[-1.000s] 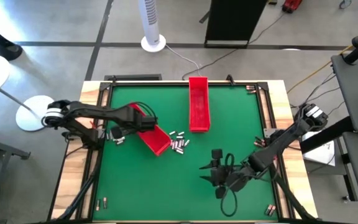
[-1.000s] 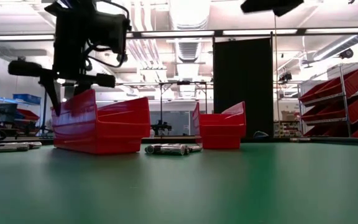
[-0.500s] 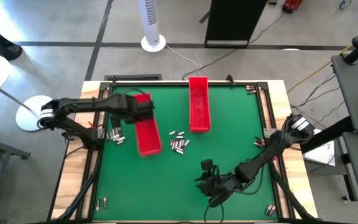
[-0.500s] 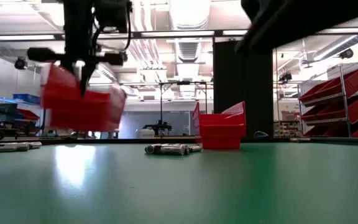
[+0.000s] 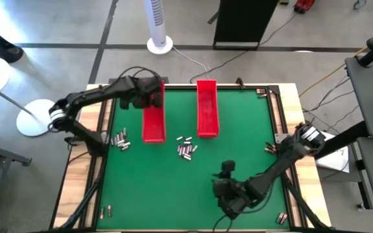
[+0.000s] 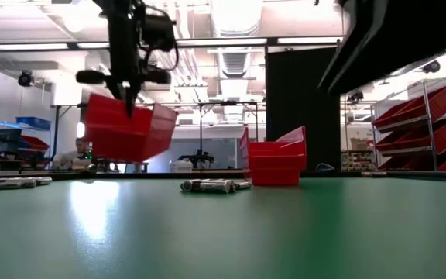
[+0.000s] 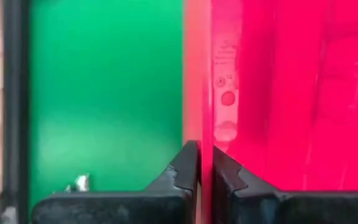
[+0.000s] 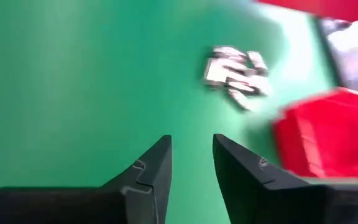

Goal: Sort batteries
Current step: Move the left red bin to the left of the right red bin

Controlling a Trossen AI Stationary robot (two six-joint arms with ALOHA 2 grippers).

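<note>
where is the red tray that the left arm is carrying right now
In the high view the carried red tray sits left of centre, parallel to the other red tray; the left gripper clamps its wall, holding it above the table in the low view.

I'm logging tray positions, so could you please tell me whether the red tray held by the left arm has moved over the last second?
Yes. The held red tray has swung from a diagonal to lie parallel to the fixed red tray, and shifted toward the table's far edge.

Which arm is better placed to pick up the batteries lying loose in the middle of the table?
Right. Its end effector is free, open and near the middle batteries, while the left end effector holds a red tray above the table.
</note>
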